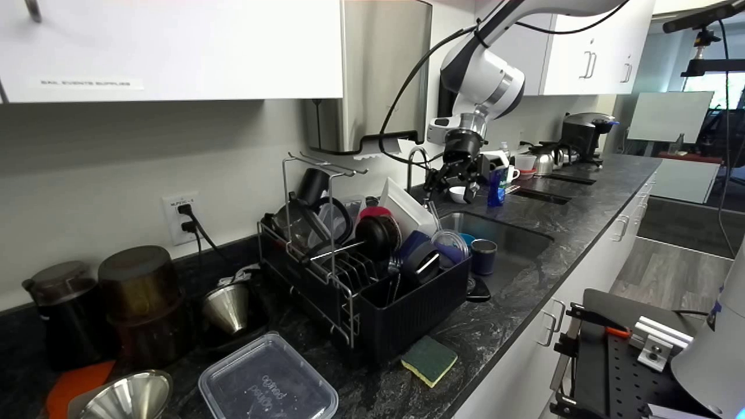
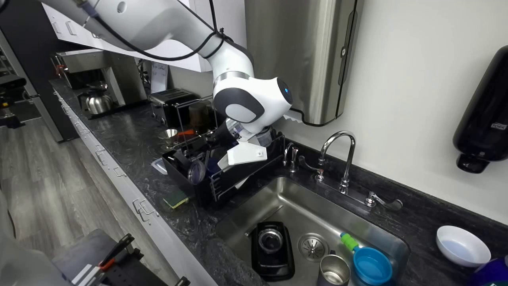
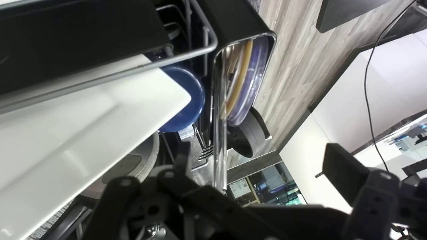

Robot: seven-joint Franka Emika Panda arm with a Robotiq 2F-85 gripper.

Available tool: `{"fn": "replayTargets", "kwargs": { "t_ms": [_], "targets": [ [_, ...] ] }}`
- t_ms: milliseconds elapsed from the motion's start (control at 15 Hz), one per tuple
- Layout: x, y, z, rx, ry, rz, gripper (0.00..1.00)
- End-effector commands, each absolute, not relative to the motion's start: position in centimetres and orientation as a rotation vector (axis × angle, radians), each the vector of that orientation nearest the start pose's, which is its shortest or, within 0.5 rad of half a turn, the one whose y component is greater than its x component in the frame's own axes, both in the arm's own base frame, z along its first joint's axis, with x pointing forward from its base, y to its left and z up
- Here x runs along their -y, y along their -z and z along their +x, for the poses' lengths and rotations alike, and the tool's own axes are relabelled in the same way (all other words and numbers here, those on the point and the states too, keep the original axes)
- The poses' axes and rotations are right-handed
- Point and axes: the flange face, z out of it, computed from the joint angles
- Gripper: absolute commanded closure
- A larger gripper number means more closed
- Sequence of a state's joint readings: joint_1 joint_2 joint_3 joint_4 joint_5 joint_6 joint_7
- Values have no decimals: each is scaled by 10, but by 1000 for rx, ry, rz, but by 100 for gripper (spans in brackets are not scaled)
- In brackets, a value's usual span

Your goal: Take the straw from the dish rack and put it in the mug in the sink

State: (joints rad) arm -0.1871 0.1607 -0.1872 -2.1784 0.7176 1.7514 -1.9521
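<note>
The dish rack (image 1: 416, 308) stands full of dishes beside the sink (image 1: 518, 241); the rack also shows in an exterior view (image 2: 180, 172). A clear straw (image 3: 220, 133) sticks up from the rack's end holder and also shows in an exterior view (image 1: 433, 214). My gripper (image 3: 263, 163) is open above the rack, around the straw's upper end, with the straw nearer the left finger in the wrist view. The gripper also shows in an exterior view (image 1: 451, 183). A dark mug with a steel inside (image 2: 333, 272) stands upright in the sink.
A white dish (image 3: 100, 126), a blue cup (image 3: 185, 96), a fork (image 3: 206, 152) and a lid (image 3: 248, 136) crowd the straw. The faucet (image 2: 348, 159) rises behind the sink. A blue ladle (image 2: 372, 265) and a black tray (image 2: 274, 266) lie in the sink.
</note>
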Motion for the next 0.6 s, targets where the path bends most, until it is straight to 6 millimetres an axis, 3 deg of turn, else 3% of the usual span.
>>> {"fn": "replayTargets", "kwargs": {
  "t_ms": [0,533],
  "targets": [
    [115,-307,478,1383,451,-1910,0],
    [102,-308,487,1396,451,-1895,0]
  ]
}}
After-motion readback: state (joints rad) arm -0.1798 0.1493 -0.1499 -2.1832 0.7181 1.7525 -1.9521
